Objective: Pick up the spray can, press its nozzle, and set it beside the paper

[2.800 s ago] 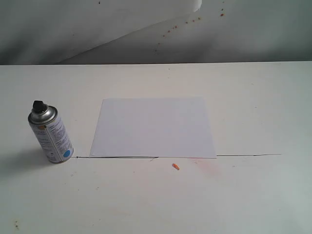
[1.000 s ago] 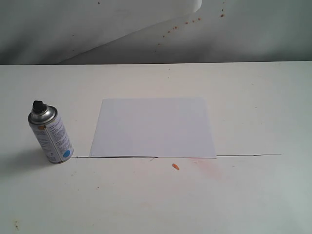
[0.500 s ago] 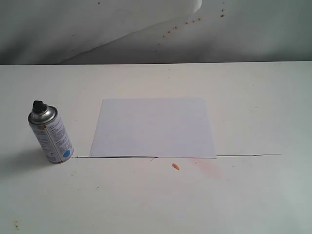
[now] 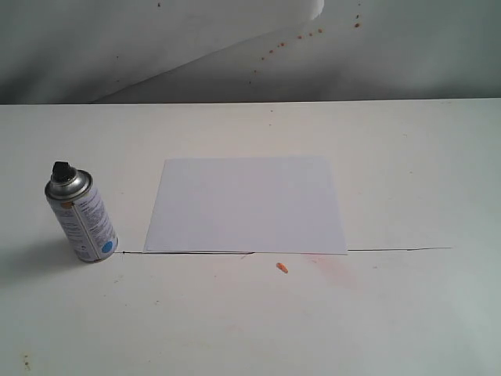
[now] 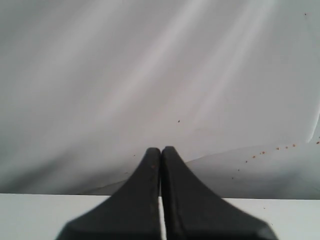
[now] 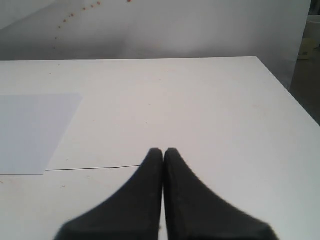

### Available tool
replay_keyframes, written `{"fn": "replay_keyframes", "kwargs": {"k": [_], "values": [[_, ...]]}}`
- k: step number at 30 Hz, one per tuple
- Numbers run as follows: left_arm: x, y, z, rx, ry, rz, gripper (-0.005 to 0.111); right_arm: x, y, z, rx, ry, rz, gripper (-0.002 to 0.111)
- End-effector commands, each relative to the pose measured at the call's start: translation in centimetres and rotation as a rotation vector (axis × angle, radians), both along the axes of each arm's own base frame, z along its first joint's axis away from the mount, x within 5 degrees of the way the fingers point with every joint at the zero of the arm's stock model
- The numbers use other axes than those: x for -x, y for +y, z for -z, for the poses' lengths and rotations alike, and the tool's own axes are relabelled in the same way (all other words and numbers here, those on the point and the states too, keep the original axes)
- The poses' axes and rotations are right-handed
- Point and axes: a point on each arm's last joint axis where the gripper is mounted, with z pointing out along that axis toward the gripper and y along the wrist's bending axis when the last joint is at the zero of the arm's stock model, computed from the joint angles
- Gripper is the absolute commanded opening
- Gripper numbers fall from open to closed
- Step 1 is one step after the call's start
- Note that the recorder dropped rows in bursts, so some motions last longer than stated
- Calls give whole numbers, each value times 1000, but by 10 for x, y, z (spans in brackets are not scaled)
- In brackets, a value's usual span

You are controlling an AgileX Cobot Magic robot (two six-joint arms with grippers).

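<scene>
White laminate desk (image 4: 407, 157), count one, carries everything; a white curved backdrop (image 4: 156, 39), count one, rises behind it, speckled with orange spots.

Paper (image 4: 246, 205), count one; flat, near edge laid along a thin dark line (image 4: 399, 250) drawn across the desk, probably as a placement mark; it lies ahead of the right end effector (image 6: 163, 151), well apart, its right end showing in the right wrist view.

Left end effector (image 5: 161, 150): fingers pressed together, nothing held; aimed at the backdrop above the desk's far edge. Right end effector: fingers likewise pressed together, empty. Count two; neither shows in the exterior view.

Spray can (image 4: 82, 219), count one; upright on the left arm's side, near the paper's corner but not touching; absent from both wrist views, so its bearing from either end effector cannot be fixed. Standing upright leaves its body free for a side grasp, I judge.

Nozzle (image 4: 61, 169), count one; black, uppermost, exposed for pressing.

Orange fleck (image 4: 282, 268), count one; just in front of the line. Task not begun.
</scene>
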Motion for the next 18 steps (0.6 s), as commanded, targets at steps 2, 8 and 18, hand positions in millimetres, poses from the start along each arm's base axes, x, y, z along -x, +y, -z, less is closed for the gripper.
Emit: {"fn": "replay_keyframes", "kwargs": {"k": [2,8,18], "values": [[0,0,0,-20,-19,-1,1,0,0,1,16,-3,-1,0],[1,2,26,-11,-73,-17,1,0,0,1,16,-3,-1,0],[27,10,124,-39,2,-40,1,0,0,1,16,-3,-1,0]]}}
